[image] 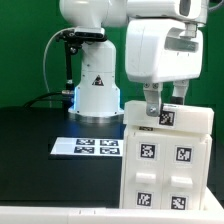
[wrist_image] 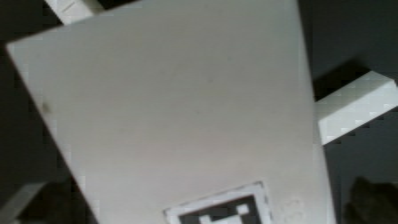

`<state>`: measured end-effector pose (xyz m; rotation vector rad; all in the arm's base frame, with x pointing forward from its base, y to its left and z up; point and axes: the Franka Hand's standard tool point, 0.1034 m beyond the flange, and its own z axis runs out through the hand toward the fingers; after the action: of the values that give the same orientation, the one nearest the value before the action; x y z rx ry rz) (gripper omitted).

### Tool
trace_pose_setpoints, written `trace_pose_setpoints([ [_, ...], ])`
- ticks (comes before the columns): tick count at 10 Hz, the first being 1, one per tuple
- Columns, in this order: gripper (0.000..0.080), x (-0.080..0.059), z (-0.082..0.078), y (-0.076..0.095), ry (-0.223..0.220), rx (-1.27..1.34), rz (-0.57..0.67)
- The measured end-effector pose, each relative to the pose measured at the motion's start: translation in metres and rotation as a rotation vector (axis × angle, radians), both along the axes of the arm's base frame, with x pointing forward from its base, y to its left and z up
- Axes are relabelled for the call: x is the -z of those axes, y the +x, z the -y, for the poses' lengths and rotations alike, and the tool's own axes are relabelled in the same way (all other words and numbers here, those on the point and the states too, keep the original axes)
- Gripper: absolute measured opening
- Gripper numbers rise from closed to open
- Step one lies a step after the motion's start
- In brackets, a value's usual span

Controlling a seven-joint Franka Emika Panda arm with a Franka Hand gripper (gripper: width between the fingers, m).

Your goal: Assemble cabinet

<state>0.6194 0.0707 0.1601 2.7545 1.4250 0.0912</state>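
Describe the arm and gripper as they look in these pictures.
The arm is glossy white with rounded, bulky links on a white cone-shaped base that has small dark marks on its front and a blue glow at its left side. A black cable runs down beside the base. A boxy white housing sits at the wrist. The gripper below it has dark grey fingers.

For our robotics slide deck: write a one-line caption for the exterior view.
Panda arm's gripper poised at the top of the white tagged cabinet, marker board lying on the black table.

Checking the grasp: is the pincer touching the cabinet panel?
Cannot tell. In the exterior view the pincer straddles the cabinet's top piece, but no contact or gap shows plainly.
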Motion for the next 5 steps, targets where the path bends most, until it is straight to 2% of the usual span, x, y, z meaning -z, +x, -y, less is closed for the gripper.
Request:
trace_pose_setpoints([
  [1, 0.069, 0.0001, 0.0002, 0.0, 0.005, 0.077, 0.0],
  [2, 0.0549, 0.0002, 0.0002, -0.0001, 0.011, 0.155, 0.001],
  [5, 0.055, 0.0003, -0.0002, -0.0002, 0.029, 0.409, 0.004],
])
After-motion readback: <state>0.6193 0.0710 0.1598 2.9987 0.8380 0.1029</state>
